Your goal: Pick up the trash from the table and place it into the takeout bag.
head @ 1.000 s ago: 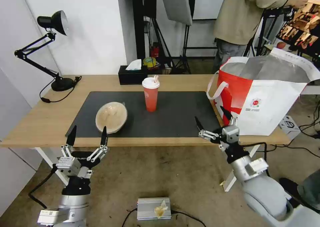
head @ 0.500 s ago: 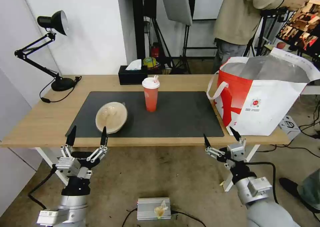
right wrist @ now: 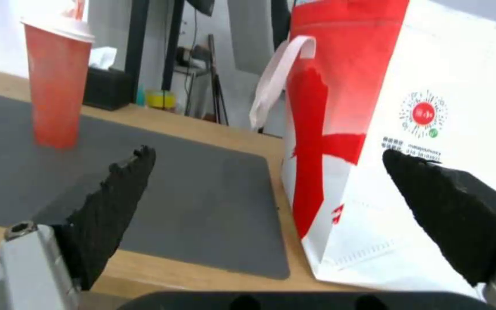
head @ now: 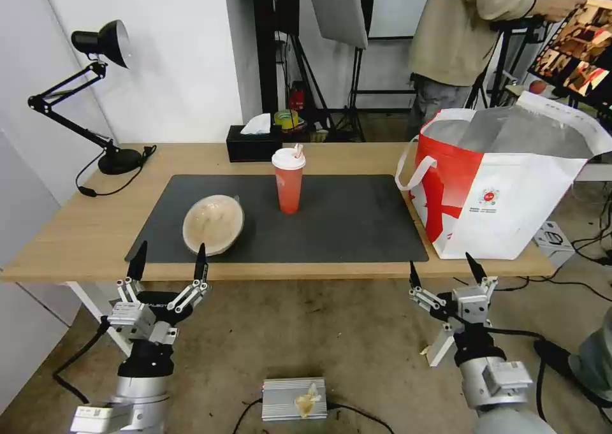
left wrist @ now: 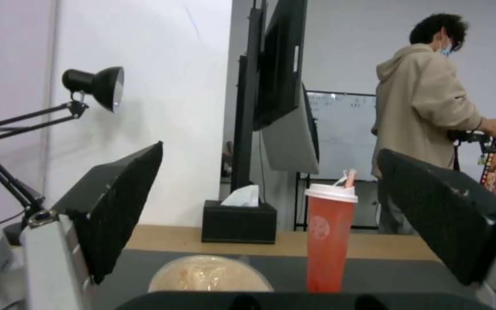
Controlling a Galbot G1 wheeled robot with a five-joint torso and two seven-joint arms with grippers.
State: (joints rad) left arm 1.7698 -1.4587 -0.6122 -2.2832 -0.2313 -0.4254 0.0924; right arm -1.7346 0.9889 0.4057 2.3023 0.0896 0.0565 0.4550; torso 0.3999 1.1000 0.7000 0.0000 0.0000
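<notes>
White walls and studio stands back the long light-wood table [head: 76,230] in the head view, its dark grey rectangular mat [head: 344,220] carrying a tan shallow bowl [head: 213,224] near the front edge and an upright red drink cup with a white lid [head: 289,180] farther back. At the table's right end stands the boxy white-and-red takeout bag [head: 503,185], foil-lined mouth open. Both arms hang below the front edge: left gripper [head: 167,265] before the bowl, right gripper [head: 444,268] under the bag, each spread wide and empty

From the left wrist, the black fingers [left wrist: 119,202] frame the bowl [left wrist: 209,274] and cup [left wrist: 330,241], with a black tissue box [left wrist: 239,222] behind

From the right wrist, parted fingers [right wrist: 110,206] bracket the mat's corner [right wrist: 225,206] and the bag [right wrist: 454,86]; the cup [right wrist: 56,82] stands well apart
</notes>
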